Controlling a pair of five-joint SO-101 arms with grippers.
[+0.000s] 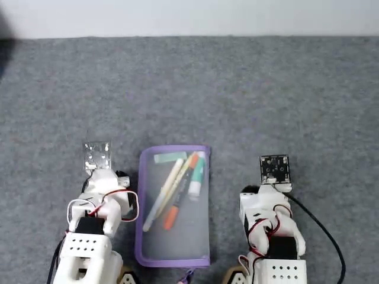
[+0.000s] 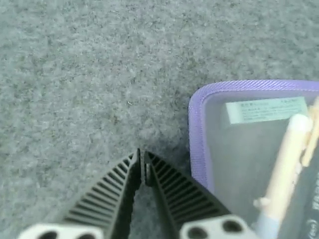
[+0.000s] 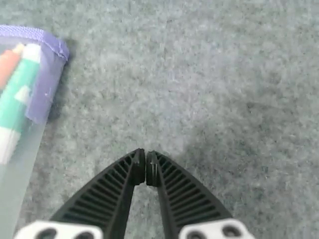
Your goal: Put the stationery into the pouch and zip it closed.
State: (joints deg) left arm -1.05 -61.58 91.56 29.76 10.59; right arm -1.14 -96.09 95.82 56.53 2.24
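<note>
There's the left claw (image 2: 142,165) pinched closed, empty, just beside the pouch (image 1: 142,213); right claw (image 3: 145,167) closed too, gripping nothing, above the carpet (image 3: 224,74).

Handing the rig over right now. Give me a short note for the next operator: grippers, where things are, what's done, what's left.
Left gripper: shut, empty, over the carpet beside the pouch's purple edge.
Right gripper: shut, empty, over the carpet on the pouch's other side.
Pouch: lies flat between the two arms.
Stationery: the orange pen, green marker and cream pen appear to be inside the pouch.
Done: loading looks finished.
Left: I cannot tell whether the zip is closed, so check it and close it if needed.
</note>
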